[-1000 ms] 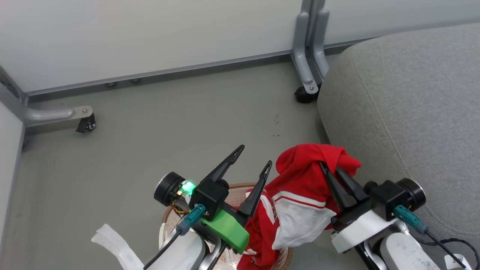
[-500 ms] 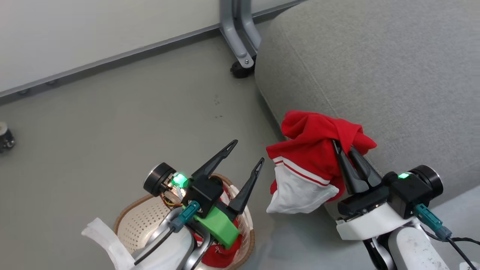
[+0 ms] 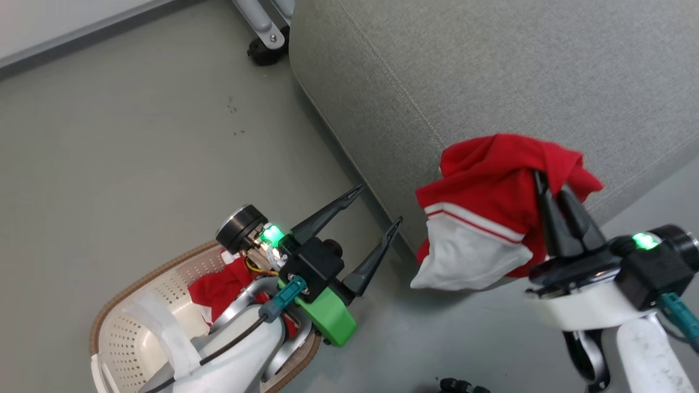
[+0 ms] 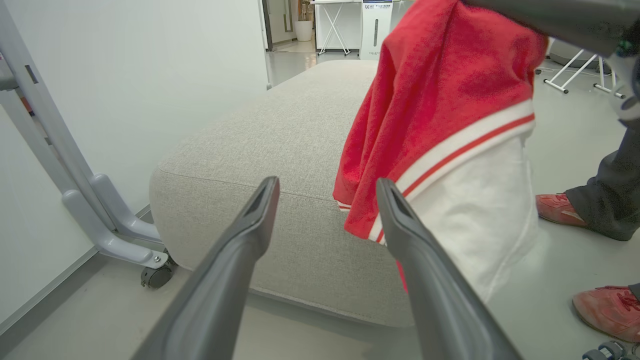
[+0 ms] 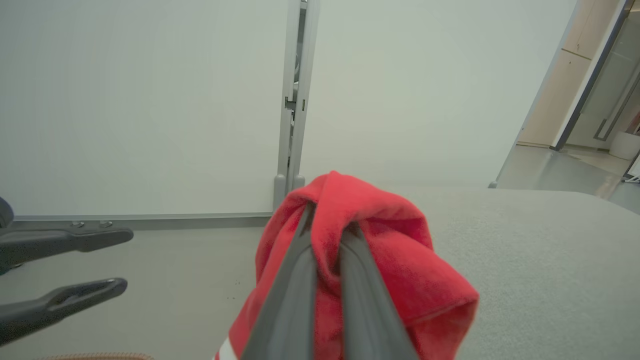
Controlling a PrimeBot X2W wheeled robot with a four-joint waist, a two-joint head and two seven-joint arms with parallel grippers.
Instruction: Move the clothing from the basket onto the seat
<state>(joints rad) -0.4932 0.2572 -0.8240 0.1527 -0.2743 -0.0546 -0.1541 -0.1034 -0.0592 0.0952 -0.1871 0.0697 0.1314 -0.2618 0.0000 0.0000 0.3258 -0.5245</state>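
The grey seat takes up the far right of the floor. The cream basket stands on the floor near the seat's corner, partly under the left arm. A red-and-white garment hangs in the air by the seat's front edge, bunched at the top, with its white panel dangling. A second garment, also red, lies in the basket. The right gripper has its fingers pinched together on the hanging garment's top fold. The left gripper hovers by the basket with its fingers spread wide, holding nothing.
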